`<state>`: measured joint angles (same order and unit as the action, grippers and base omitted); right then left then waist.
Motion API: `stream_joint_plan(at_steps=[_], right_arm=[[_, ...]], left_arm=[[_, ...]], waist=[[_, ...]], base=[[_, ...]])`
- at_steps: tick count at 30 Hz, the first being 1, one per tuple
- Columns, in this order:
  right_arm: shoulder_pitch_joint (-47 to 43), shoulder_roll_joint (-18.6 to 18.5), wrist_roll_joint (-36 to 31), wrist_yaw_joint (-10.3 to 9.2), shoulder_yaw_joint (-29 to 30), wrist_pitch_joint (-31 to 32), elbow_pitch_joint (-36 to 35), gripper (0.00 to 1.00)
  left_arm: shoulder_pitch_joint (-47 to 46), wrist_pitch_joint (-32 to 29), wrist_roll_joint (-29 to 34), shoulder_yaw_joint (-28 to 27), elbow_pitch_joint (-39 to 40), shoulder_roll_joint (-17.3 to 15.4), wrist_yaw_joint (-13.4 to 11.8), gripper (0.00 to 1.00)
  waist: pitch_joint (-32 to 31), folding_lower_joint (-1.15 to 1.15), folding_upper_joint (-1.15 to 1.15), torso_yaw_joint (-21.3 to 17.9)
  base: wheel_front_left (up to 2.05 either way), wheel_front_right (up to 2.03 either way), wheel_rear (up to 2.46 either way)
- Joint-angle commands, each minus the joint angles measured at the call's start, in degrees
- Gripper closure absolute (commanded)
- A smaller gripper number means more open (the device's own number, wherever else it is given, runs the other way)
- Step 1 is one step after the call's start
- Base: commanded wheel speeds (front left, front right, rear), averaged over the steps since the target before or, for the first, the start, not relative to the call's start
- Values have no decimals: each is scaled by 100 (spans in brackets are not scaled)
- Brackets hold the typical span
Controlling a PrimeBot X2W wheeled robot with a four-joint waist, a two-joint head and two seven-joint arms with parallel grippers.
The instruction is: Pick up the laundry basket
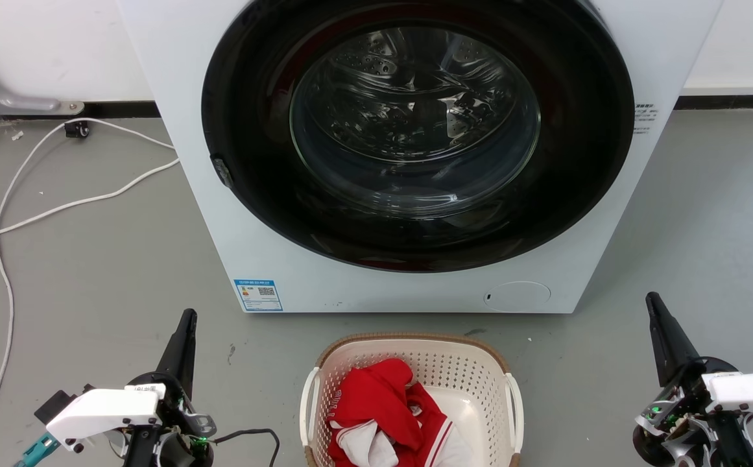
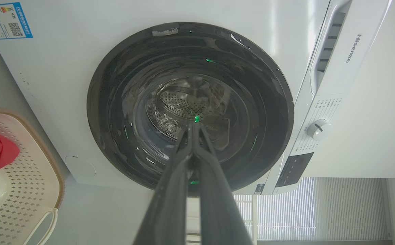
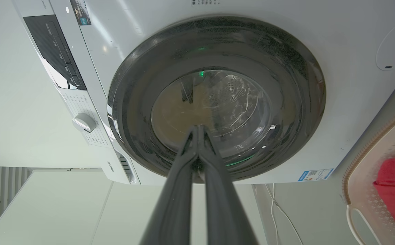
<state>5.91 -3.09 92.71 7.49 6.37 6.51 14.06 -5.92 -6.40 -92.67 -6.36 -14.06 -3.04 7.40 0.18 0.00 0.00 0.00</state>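
Observation:
The cream laundry basket (image 1: 460,366) with a brown rim and white side handles stands on the floor at the bottom middle of the head view, just in front of the washing machine. Red and white clothes (image 1: 382,405) lie inside it. My left gripper (image 1: 188,316) is shut and empty, well to the basket's left. On the far right, my right gripper (image 1: 651,298) is also shut with nothing in it. The left wrist view has the basket (image 2: 30,177) at its left edge beyond the shut left gripper (image 2: 193,125). The right wrist view has the basket (image 3: 360,177) at its right edge, past the shut right gripper (image 3: 197,127).
A white front-loading washing machine (image 1: 220,194) with a closed round dark door (image 1: 415,130) rises close behind the basket. White cables (image 1: 58,207) trail over the grey floor on the left. Bare floor lies on either side of the basket.

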Motion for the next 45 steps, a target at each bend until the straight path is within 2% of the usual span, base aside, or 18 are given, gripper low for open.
stream_joint_plan(at_steps=[1, 24, 25, 28, 45], right_arm=[[62, 15, -40, 0, 10, 6, 5, 100], [62, 18, -46, 0, 15, 12, 5, 100], [-36, 8, -2, 0, 1, -3, 50, 0], [-168, 22, -20, -1, -12, -26, 147, 0], [-372, 20, -596, -1, -77, -502, -247, 0]], left_arm=[[-57, -16, 23, -21, -7, 5, 26, 100], [-58, -21, 21, -27, -7, 10, 26, 100], [30, 0, 18, 4, -50, 10, -7, 0], [157, 28, 41, 33, -162, 29, -9, 0], [304, 499, 581, 263, 153, 25, -3, 0]], waist=[[0, 0, 0, 0], [0, 0, 0, 0], [0, 0, 0, 0], [0, 0, 0, 0], [-3, 0, 0, -2]], base=[[0, 0, 0], [0, 0, 0], [0, 0, 0], [0, 0, 0], [0, 0, 0]])
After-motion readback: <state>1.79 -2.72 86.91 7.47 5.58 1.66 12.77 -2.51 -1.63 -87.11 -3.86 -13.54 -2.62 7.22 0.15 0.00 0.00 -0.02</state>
